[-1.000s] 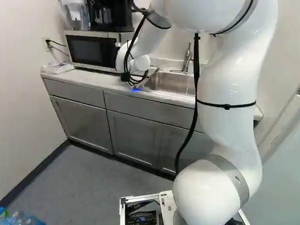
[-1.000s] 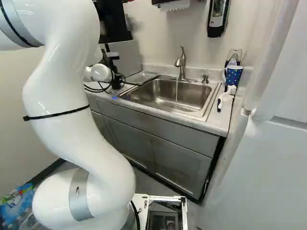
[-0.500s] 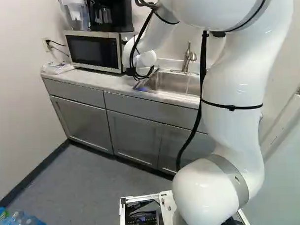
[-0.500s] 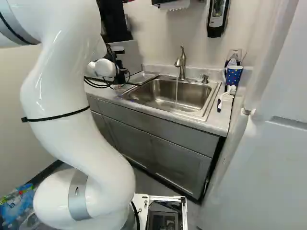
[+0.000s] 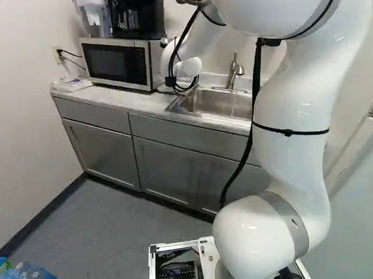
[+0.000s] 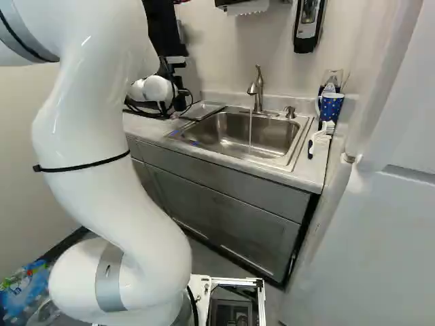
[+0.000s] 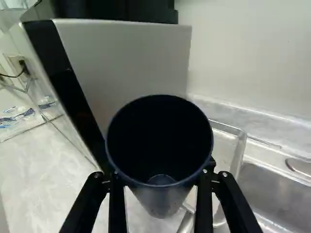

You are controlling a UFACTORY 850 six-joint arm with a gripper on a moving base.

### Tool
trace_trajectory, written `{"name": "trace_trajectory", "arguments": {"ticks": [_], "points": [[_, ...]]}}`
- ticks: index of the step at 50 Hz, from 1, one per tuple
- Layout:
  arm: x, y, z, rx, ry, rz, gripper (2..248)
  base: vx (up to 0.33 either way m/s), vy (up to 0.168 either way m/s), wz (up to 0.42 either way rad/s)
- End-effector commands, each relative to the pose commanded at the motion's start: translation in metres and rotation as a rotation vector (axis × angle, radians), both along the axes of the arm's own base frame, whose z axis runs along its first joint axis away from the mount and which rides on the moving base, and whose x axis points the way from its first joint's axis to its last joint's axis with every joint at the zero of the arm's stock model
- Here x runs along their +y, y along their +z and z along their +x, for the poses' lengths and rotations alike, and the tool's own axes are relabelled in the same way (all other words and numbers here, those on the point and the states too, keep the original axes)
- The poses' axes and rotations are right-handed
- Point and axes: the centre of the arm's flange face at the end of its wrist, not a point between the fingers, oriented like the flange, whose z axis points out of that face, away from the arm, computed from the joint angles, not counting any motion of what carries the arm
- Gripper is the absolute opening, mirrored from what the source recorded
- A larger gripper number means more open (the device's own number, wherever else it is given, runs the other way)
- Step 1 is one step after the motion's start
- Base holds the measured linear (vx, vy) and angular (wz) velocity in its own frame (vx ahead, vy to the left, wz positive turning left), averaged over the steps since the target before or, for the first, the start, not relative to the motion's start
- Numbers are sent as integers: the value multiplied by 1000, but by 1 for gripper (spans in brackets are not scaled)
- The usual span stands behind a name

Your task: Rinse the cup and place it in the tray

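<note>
Your tool point(image 7: 160, 177): clasped on one dark cup point(image 7: 163, 200) by its sides, likely to keep the mouth clear. Tray point(image 6: 204, 109): left of your sink point(image 6: 275, 134), presumably for draining.

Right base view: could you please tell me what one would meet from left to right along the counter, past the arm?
Metal tray → faucet → small metal fitting → patterned blue mug.

arm point(image 5: 187, 67): far end higher, farther right in both base views. blue light point(image 6: 195, 142): now on sink rim point(image 6: 302, 142).
</note>
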Motion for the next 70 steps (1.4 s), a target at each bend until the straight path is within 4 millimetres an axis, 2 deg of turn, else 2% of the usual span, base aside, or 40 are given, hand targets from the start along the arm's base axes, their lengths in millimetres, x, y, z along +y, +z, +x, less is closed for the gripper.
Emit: {"name": "trace_trajectory", "arguments": {"ticks": [34, 70], "points": [[-54, -1, 15, -3, -89, 0, 125, 0, 0, 0], [-111, -1, 14, 0, -181, 0, 125, 0, 0, 0]]}}
